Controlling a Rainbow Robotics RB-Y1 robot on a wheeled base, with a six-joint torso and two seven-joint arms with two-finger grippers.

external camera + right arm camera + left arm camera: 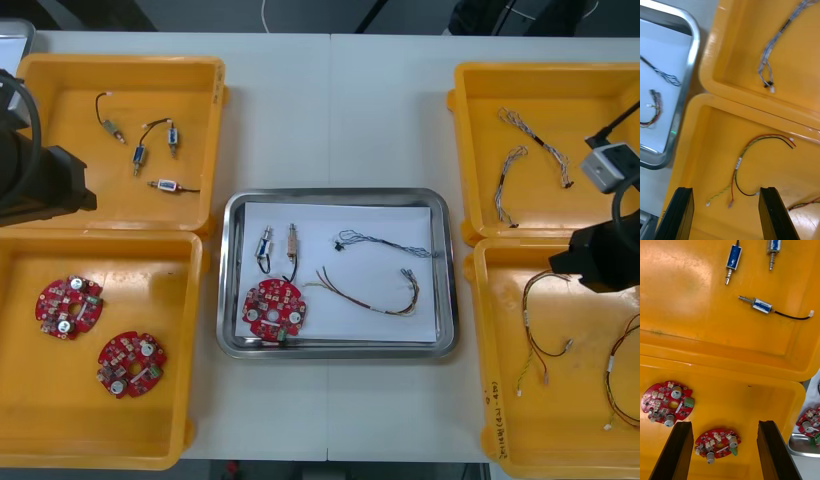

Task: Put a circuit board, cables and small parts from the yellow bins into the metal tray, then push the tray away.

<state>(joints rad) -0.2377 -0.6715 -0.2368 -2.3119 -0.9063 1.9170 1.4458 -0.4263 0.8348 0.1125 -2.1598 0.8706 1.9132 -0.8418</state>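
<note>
The left pincer (724,423) hangs spread above a circuit board (717,443). The right pincer (727,189), likewise spread, hovers over a red and yellow cable (738,165).

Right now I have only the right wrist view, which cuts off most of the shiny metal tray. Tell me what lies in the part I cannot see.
Observer: A round red circuit board lies in the metal tray's near left corner.
Operator: List the rest there.
Observer: Two small metal parts lie side by side just beyond that board, on the tray's white inside.
Operator: Report the left arm.
Observer: The left pincer is open above the near left yellow bin, where two more round red boards lie.
</note>
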